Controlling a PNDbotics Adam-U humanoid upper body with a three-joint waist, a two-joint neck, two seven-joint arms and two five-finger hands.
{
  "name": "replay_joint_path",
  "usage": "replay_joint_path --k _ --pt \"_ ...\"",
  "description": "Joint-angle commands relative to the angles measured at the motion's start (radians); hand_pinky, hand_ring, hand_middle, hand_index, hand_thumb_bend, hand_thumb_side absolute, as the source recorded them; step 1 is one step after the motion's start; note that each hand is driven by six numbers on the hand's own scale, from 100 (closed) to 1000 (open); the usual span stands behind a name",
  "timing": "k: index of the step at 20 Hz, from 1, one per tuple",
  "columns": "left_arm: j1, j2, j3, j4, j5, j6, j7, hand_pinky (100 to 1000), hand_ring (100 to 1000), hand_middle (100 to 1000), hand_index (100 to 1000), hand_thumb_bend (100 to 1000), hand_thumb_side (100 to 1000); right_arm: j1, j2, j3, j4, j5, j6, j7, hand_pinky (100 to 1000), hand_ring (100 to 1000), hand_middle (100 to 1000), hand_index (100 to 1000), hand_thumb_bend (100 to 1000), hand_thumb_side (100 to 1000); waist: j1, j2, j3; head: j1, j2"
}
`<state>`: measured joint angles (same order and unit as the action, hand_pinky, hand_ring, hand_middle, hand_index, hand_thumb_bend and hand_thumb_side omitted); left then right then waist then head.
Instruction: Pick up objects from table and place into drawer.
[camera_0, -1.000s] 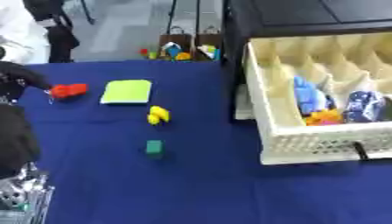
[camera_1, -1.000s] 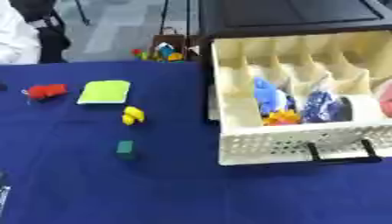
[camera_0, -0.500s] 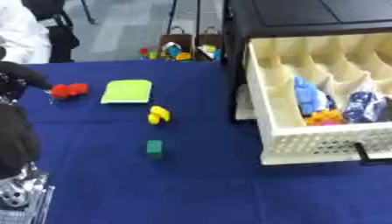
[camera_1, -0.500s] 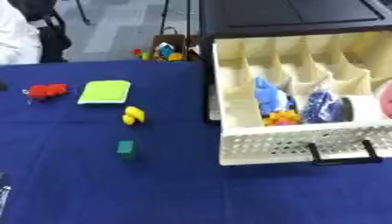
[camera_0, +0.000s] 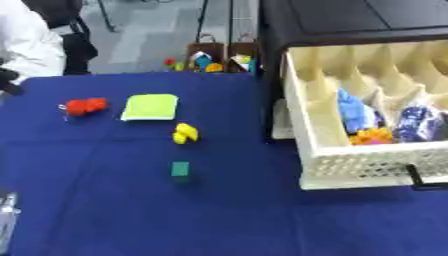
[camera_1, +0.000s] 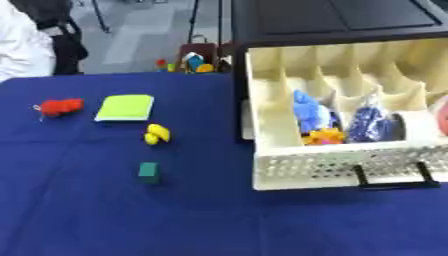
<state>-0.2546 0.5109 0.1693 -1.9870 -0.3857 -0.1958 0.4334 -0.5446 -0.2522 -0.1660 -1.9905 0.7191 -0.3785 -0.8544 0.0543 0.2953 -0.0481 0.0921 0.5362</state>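
Note:
Four loose items lie on the blue table (camera_0: 105, 210): a red object (camera_0: 86, 106) at the far left, a flat yellow-green pad (camera_0: 150, 107) beside it, a small yellow toy (camera_0: 185, 133), and a green block (camera_0: 180, 169) nearest me. The cream drawer (camera_1: 341, 167) stands pulled out at the right. Its compartments hold a blue item (camera_1: 309, 111), an orange item (camera_1: 325, 135) and a blue patterned bag (camera_1: 370, 123). Only a grey sliver of my left hand (camera_0: 4, 217) shows at the lower left edge. My right hand is out of sight.
The drawer sticks out of a black cabinet (camera_1: 332, 20) and has a black handle (camera_1: 389, 178) at its front. A person in white (camera_0: 26, 50) stands beyond the table's far left corner. Bags with colourful things (camera_0: 210, 57) sit on the floor behind.
The dark bulk of my left arm along the left edge has drawn back out of view. The items on the table and the drawer have not moved.

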Motion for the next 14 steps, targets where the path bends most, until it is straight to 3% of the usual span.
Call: replay_joint_path --k 1,6,9,11,14 --pt "0.004 0.150 0.018 -0.013 -0.114 0.124 -0.011 473 575 607 835 449 964 -0.006 -0.027 0.005 -0.010 -0.002 -0.052 -0.053 563 620 606 765 100 1000 0.000 -0.023 -0.001 0.005 0.007" --pt "0.014 0.293 0.003 -0.013 -0.156 0.308 -0.164 487 607 630 848 488 974 -0.002 -0.028 0.012 -0.010 -0.004 -0.053 -0.053 562 619 605 765 100 1000 0.002 -0.028 -0.009 0.012 0.012" --pt "0.008 0.360 -0.004 -0.013 -0.143 0.399 -0.281 500 627 652 867 684 984 0.001 -0.030 0.016 -0.010 -0.005 -0.054 -0.053 562 620 605 765 100 1000 0.003 -0.030 -0.015 0.016 0.014" --pt "-0.001 0.395 -0.007 -0.013 -0.140 0.430 -0.342 508 646 660 877 790 995 0.003 -0.031 0.018 -0.010 -0.006 -0.054 -0.052 563 620 604 765 100 1000 0.005 -0.031 -0.019 0.018 0.012" --pt "-0.037 0.452 -0.018 0.020 -0.125 0.459 -0.412 563 728 687 882 877 978 0.006 -0.033 0.023 -0.010 -0.008 -0.055 -0.050 563 620 604 765 100 1000 0.008 -0.032 -0.024 0.022 0.010"
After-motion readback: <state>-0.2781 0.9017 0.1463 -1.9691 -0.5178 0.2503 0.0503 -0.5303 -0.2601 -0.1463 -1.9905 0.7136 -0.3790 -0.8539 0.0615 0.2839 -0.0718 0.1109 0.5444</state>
